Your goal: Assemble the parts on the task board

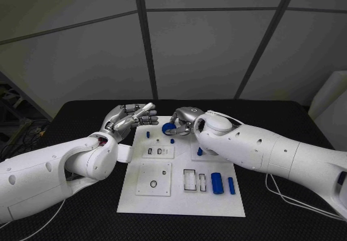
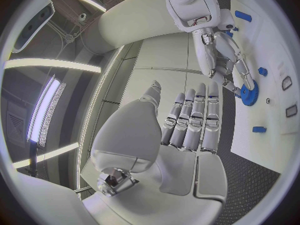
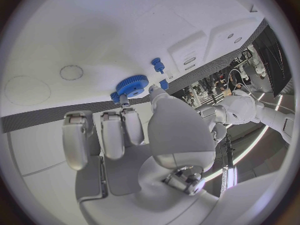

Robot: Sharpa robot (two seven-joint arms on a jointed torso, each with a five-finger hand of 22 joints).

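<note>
The task board [image 1: 184,198] lies mid-table [image 1: 289,120]. The right hand [image 1: 185,120] sits over its far edge, pinching a gear [image 1: 170,128]. The left hand [image 1: 130,118] hovers beside it, off the far left corner. Two cylinders [image 1: 223,184] lie side by side near the board's front right.

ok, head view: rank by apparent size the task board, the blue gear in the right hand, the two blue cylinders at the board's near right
1. task board
2. blue gear, partly hidden by the right hand
3. thicker blue cylinder
4. thinner blue cylinder
The gear versus the thicker cylinder is close, unsure.
</note>
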